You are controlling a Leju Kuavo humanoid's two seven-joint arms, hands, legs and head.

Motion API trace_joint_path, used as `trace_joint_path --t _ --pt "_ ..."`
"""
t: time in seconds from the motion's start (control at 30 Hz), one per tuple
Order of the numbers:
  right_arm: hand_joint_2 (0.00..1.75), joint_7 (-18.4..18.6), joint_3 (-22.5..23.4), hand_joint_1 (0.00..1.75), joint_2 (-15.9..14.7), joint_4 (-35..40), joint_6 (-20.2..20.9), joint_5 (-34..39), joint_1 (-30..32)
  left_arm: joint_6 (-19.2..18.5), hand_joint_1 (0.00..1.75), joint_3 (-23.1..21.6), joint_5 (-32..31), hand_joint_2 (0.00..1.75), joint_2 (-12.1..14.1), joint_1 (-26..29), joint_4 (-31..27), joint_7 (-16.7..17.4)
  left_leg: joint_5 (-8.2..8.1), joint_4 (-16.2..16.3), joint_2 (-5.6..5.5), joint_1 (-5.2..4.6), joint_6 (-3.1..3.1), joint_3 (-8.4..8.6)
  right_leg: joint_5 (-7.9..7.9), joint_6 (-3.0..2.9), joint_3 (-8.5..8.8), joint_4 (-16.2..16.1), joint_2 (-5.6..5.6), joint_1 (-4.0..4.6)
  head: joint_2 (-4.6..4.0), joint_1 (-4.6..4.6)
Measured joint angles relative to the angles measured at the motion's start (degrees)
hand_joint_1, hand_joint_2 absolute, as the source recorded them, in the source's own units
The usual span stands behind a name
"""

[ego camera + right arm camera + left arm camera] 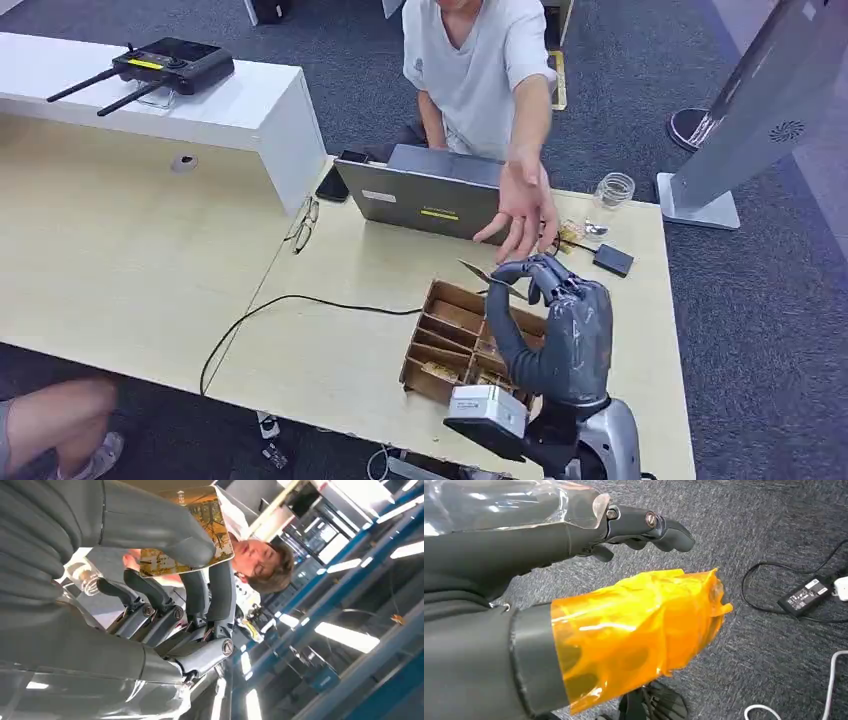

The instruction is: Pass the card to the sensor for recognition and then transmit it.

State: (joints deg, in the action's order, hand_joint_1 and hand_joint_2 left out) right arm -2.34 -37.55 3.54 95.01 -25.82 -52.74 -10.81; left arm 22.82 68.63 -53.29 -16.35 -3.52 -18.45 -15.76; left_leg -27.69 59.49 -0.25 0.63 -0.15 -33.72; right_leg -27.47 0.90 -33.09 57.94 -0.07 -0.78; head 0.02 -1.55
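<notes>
Right hand [555, 325]: raised over the near table edge, thumb and fingers pinching the card [492, 281], held upright above the box.
Left hand [644, 527]: hanging over grey carpet [769, 645], fingers curled in, holding nothing.
Light wood table [330, 350].
Wooden divided box [455, 335]: a couple of compartments hold small yellow packets.
Person's hand [520, 205]: reaching toward the card.
Grey laptop [425, 195].
Glass jar [612, 190], at the far table edge.
</notes>
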Motion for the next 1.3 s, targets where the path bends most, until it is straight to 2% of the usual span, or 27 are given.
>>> trace_joint_path --t 0.2,0.57,1.03,1.07,1.1,1.13,1.23,1.27,1.3 --pt "1.75 2.0 -0.6 1.75 1.4 -3.9 1.8 -0.7 -2.2 0.0 0.0 -0.1 -0.6 0.0 0.1 -0.1 0.0 0.2 0.01 0.0 0.0 0.0 -0.01 0.0 0.0 -0.01 0.0 0.0 0.0 0.0 0.0 0.0" --pt "1.75 4.5 -1.0 1.75 2.4 -9.4 2.7 -1.8 -3.8 0.0 0.0 -0.9 -1.4 0.0 0.2 -0.3 0.4 0.3 0.01 0.0 -0.01 0.0 -0.01 0.0 0.0 0.0 0.0 0.0 -0.01 0.0 0.0 0.02" --pt "1.75 7.0 0.4 1.75 3.8 -15.1 2.1 -4.2 -5.8 0.0 0.0 -1.4 -2.5 0.0 0.3 -0.5 1.0 0.3 0.03 0.0 -0.02 0.0 -0.04 0.0 0.01 -0.01 0.0 0.0 -0.01 0.0 0.0 0.0" --pt "1.75 7.6 0.6 1.69 3.9 -15.4 1.6 -5.2 -5.9 0.0 0.0 -1.5 -2.6 0.0 0.3 -0.6 1.1 0.3 0.03 0.0 -0.02 0.0 -0.04 0.0 0.01 -0.01 0.0 0.0 -0.01 0.0 0.0 0.02" --pt "1.75 8.2 0.9 0.54 4.0 -15.7 1.4 -6.3 -6.0 0.0 0.0 -1.5 -2.6 0.0 0.4 -0.6 1.1 0.3 0.03 0.0 -0.02 0.0 -0.04 0.0 0.01 -0.01 0.0 0.0 -0.01 0.0 0.0 0.0" --pt "1.75 8.8 1.3 0.0 4.1 -16.1 1.2 -7.1 -6.1 0.0 0.0 -1.7 -2.6 0.0 0.5 -0.6 1.3 0.3 0.03 0.0 -0.02 0.0 -0.04 0.0 0.01 -0.01 0.0 0.0 -0.01 0.0 0.0 0.02" --pt "1.75 9.4 2.8 0.0 4.2 -17.2 1.2 -7.5 -6.2 0.0 0.0 -2.2 -2.6 0.0 0.6 -0.6 1.4 0.3 0.04 0.0 -0.01 0.0 -0.04 0.0 0.01 -0.01 0.0 0.0 -0.01 0.0 0.0 0.02" --pt "0.0 9.4 3.3 0.0 4.2 -17.4 0.9 -7.3 -6.2 0.1 0.0 -2.2 -2.5 0.0 0.7 -0.6 1.4 0.3 0.04 0.0 -0.01 0.0 -0.05 0.0 0.02 -0.01 0.0 0.0 -0.01 0.0 0.0 0.0" --pt "0.0 9.4 3.6 0.0 4.2 -17.7 0.5 -7.1 -6.2 0.1 0.0 -2.3 -2.4 0.0 0.7 -0.6 1.4 0.3 0.05 0.0 -0.01 0.0 -0.05 0.01 0.03 -0.03 0.0 0.0 -0.01 0.0 0.0 0.02"
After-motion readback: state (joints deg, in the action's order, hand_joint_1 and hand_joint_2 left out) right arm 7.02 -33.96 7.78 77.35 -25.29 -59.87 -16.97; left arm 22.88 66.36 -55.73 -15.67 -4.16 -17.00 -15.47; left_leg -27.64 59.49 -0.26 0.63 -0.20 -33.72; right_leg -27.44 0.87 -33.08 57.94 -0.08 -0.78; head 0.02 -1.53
